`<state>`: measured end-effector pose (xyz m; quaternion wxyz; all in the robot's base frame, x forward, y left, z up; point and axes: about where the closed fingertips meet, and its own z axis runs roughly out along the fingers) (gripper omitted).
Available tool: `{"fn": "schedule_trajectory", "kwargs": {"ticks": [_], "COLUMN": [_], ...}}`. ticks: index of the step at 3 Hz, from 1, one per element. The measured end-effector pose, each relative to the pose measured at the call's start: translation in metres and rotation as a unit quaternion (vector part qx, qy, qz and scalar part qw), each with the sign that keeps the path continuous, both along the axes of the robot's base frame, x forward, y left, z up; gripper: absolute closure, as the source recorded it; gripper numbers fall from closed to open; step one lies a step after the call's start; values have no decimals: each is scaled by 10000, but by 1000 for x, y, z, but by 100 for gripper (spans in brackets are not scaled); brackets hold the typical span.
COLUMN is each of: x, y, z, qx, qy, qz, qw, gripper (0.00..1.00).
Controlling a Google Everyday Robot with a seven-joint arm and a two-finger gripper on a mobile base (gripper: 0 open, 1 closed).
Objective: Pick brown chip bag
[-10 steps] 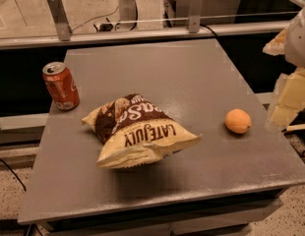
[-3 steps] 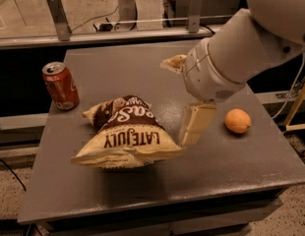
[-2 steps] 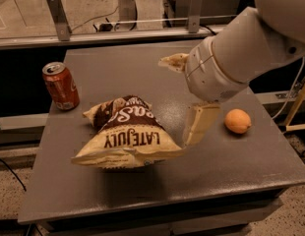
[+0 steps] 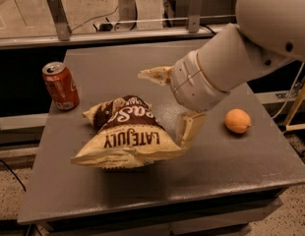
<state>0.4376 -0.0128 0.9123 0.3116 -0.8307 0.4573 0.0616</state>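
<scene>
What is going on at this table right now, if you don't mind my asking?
The robot's arm reaches in from the right, and its gripper is open at the right end of the brown chip bag, with one finger behind the bag and the other at its near right corner. The bag appears to lie on the grey table, not yet gripped. A red soda can stands at the left and an orange fruit lies at the right, both untouched.

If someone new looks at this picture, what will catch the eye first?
First the big white arm entering from the upper right, its pincer open at the right edge of the chip bag. The bag lies in the middle of the table; a red can stands far left, an orange lies right.
</scene>
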Motion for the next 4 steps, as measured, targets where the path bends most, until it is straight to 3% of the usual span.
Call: {"fn": "schedule_trajectory", "kwargs": {"ticks": [1, 2, 3, 4], "x": [-1, -1, -6, -19], "y": [3, 3, 13, 37], "z": [2, 2, 0, -6], "qx": [-65, -65, 109, 526], "qy": [-273, -273, -450, -820], "qz": [383, 383, 713, 1508], "qw": [9989, 9989, 9964, 9838], "gripper": [0, 0, 0, 21]}}
